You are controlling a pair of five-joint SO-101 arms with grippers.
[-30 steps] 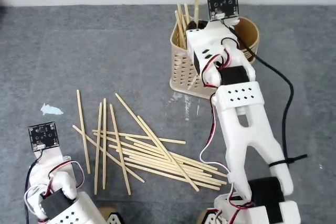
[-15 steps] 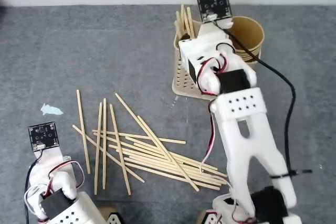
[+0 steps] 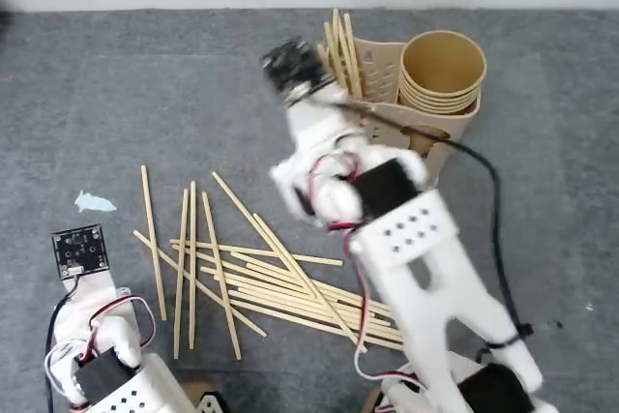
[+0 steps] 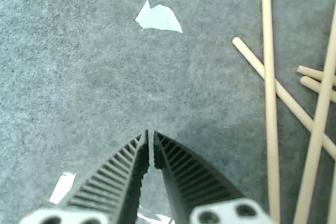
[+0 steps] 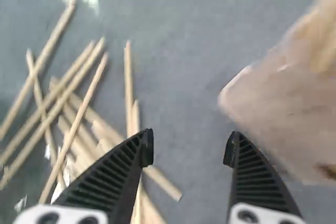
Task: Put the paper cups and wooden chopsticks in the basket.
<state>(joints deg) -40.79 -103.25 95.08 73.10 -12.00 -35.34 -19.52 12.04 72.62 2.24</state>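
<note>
A beige basket (image 3: 382, 94) stands at the back of the grey mat, holding a stack of paper cups (image 3: 442, 70) and several upright wooden chopsticks (image 3: 338, 45). Many more chopsticks (image 3: 271, 278) lie scattered on the mat in front. My right arm (image 3: 387, 200) hangs between the basket and this pile. Its gripper (image 5: 189, 142) is open and holds nothing, above the loose chopsticks (image 5: 79, 114), with the basket (image 5: 283, 108) beside it. My left gripper (image 4: 150, 145) is shut and holds nothing, low over bare mat at the near left, with chopsticks (image 4: 270, 93) off to its side.
A small scrap of pale paper (image 3: 95, 203) lies on the mat at the left, seen ahead of the left gripper as a paper scrap (image 4: 157, 17). A white wall borders the mat at the back. Bare mat lies left of the pile.
The right arm has swung left and to the front from over the basket toward the pile. The chopstick it held upright over the basket a second ago is out of its gripper. The left arm is still.
</note>
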